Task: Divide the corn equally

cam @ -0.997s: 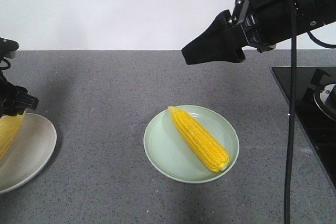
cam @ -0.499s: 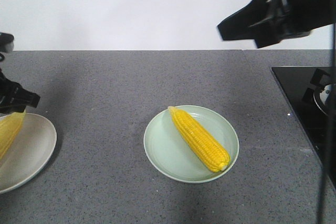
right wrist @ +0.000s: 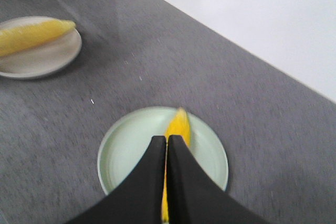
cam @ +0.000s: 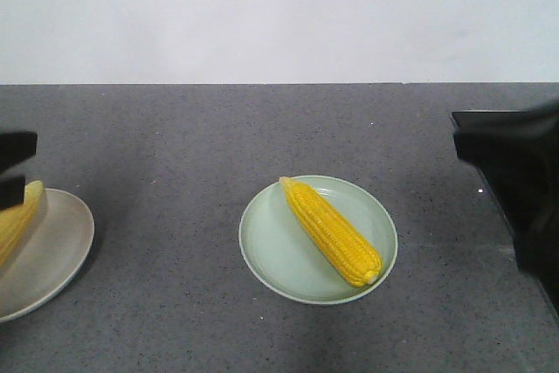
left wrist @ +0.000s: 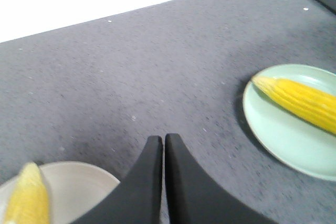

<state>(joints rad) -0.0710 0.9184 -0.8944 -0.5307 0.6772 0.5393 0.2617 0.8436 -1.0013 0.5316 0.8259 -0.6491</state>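
Corn is on two plates on a grey speckled counter (cam: 175,146). From the front view, one whole cob (cam: 331,230) lies diagonally across a pale green plate (cam: 271,251), its pointed tip toward the plate's back left rim and its blunt end at the front right rim. Well to the left of the green plate, at the picture's edge, a second cob (cam: 17,220) rests on a cream plate (cam: 52,259), only partly in view. Just above that cob is a dark blurred shape, likely part of the left arm; its fingers cannot be made out here. To the right of the green plate, a blurred black mass covers the counter's right edge. From the left wrist view, the left gripper (left wrist: 163,141) hangs above bare counter with its two black fingers pressed together and nothing between them; the green plate (left wrist: 273,135) with its cob (left wrist: 296,100) is off to its right, the cream plate (left wrist: 79,192) and the other cob (left wrist: 31,198) near its lower left. From the right wrist view, the right gripper (right wrist: 166,141) hovers over the green plate (right wrist: 126,156), fingers pressed together and empty, the cob's tip (right wrist: 179,124) showing just past them; the cream plate (right wrist: 47,56) with its cob (right wrist: 31,34) sits far to the upper left.
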